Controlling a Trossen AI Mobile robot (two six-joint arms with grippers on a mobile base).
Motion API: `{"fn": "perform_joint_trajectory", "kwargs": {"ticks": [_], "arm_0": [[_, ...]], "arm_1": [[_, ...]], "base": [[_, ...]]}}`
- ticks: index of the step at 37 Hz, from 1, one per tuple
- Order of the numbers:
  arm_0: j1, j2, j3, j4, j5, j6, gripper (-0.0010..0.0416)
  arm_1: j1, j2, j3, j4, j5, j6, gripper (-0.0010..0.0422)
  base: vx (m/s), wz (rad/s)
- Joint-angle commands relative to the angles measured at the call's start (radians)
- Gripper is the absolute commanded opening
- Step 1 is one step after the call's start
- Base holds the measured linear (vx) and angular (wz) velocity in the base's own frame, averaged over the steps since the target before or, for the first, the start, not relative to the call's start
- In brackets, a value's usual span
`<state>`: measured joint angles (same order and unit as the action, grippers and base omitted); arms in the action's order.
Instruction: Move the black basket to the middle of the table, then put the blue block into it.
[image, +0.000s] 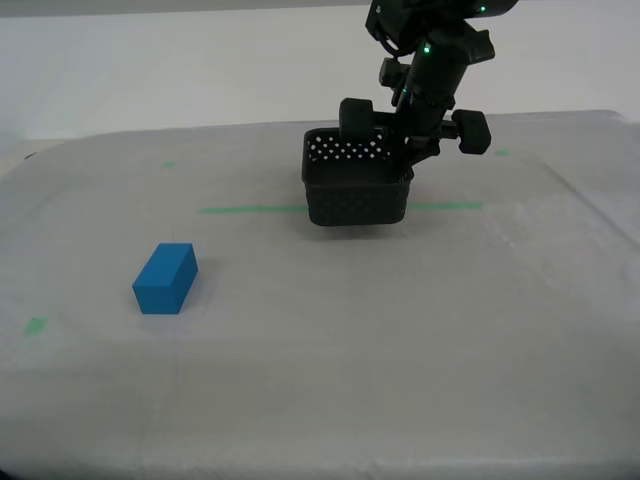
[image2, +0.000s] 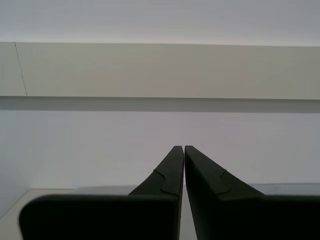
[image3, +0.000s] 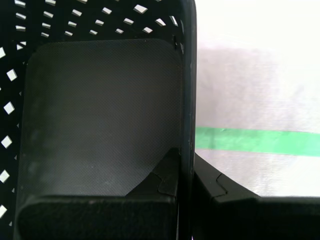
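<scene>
Your first pincer (image3: 186, 167) is clamped on one wall of the black basket (image: 357, 187); set it down level over the green tape line (image: 250, 209) on the worktop (image: 400, 330) before you release

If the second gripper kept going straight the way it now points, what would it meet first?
Nothing close: my second gripper, jaws together and empty, points over open space toward a pale wall. That wall looks like the first thing in its line, though its depth is unclear.
</scene>
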<state>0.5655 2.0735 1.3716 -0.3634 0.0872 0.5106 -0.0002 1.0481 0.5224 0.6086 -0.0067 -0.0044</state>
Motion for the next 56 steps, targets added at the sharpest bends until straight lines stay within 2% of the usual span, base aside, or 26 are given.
{"fn": "perform_joint_trajectory", "kwargs": {"ticks": [1, 6, 11, 29, 37, 43, 56], "arm_0": [[-0.002, -0.001, -0.003, 0.012, 0.025, -0.014, 0.0000], [-0.002, -0.001, -0.006, 0.019, 0.027, -0.019, 0.0000], [-0.002, -0.001, -0.011, 0.019, 0.053, 0.010, 0.0000], [-0.003, 0.011, -0.010, 0.055, 0.068, -0.013, 0.0000], [-0.004, 0.082, 0.038, 0.050, 0.044, -0.022, 0.0000], [-0.004, 0.097, 0.058, 0.048, 0.044, -0.021, 0.0000], [-0.005, 0.113, 0.057, 0.048, 0.035, 0.006, 0.0000]], "arm_1": [[0.000, 0.000, 0.001, 0.006, 0.000, 0.002, 0.0000], [0.000, 0.000, 0.001, 0.006, 0.000, 0.002, 0.0000], [0.000, 0.000, 0.001, 0.006, 0.000, 0.002, 0.0000], [0.000, 0.000, 0.001, 0.006, 0.000, 0.002, 0.0000], [0.000, 0.000, 0.001, 0.006, 0.000, 0.002, 0.0000], [0.000, 0.000, 0.001, 0.006, 0.000, 0.002, 0.0000], [0.000, 0.000, 0.001, 0.006, 0.000, 0.002, 0.0000]], "base": [[0.000, 0.000], [0.000, 0.000], [0.000, 0.000], [0.000, 0.000], [0.000, 0.000], [0.000, 0.000], [0.000, 0.000]]}}
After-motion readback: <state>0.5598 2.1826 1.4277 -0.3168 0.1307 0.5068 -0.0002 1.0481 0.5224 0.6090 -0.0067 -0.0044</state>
